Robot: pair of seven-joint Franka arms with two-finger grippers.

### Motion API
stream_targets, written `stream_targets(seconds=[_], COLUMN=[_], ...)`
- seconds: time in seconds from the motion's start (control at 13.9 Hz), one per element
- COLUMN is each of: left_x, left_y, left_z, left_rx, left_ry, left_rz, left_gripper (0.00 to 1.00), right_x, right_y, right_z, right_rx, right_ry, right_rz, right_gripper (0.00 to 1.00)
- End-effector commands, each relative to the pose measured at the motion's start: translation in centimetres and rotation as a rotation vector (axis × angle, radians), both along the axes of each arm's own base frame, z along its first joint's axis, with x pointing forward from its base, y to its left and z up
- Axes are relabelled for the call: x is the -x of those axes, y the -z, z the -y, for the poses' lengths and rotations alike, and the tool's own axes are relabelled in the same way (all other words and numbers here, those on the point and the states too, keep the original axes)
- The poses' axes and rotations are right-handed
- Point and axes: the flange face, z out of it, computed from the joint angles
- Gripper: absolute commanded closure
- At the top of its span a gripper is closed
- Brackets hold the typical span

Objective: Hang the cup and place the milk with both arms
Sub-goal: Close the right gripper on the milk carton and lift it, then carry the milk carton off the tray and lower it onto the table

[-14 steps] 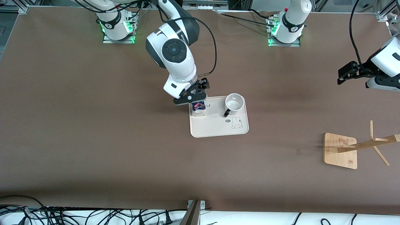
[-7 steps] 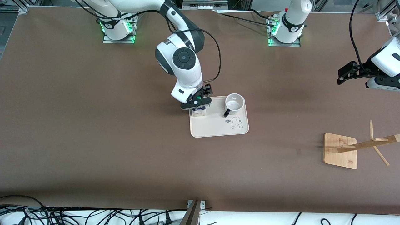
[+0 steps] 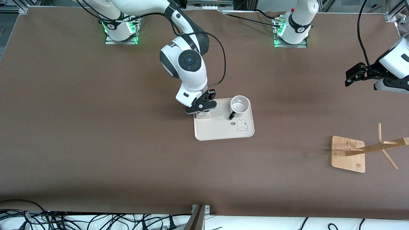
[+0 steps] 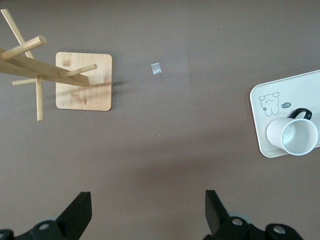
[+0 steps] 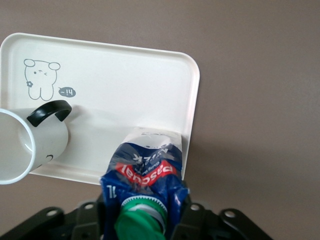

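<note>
Lowered right gripper (image 3: 201, 108) now clamps milk (image 5: 144, 182) on tray (image 3: 220, 131)

The brown table (image 3: 96, 143) carries 1 cream tray (image 3: 220, 132) and 1 wooden rack (image 3: 348, 155).

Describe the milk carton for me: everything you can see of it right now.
The milk is a small gable-top carton, dark blue and white with a red band of print and a round green cap. It looks like coated card. It stands upright on the cream tray, in the corner toward the right arm's end, beside the cup and apart from it. The right claw sits around its top; its fingers are hidden.
</note>
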Motion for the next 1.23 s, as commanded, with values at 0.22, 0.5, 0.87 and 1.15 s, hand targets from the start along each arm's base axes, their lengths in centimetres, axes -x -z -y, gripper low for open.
stream_targets(seconds=[0.22, 0.5, 0.87, 1.15], left_x=[0.5, 0.4, 0.4, 0.4], left_y=[-0.7, -0.6, -0.6, -0.7], left_z=[0.0, 0.0, 0.0, 0.2], left_rx=[-0.019, -0.019, -0.019, -0.019], left_ry=[-0.008, -0.008, -0.008, -0.005], left_rz=[-0.007, -0.008, -0.008, -0.007], left_gripper=[0.0, 0.0, 0.0, 0.0], right_x=[-0.1, -2.2, -7.8, -11.6], right_y=[-2.5, -6.1, -9.1, -7.5], right_z=[-0.1, 4.1, 14.4, 27.7], right_rx=[-0.011, 0.013, -0.037, -0.017], right_ry=[0.002, 0.037, 0.022, -0.007], right_rz=[0.025, 0.0, -0.05, -0.109], right_gripper=[0.67, 0.67, 0.67, 0.64])
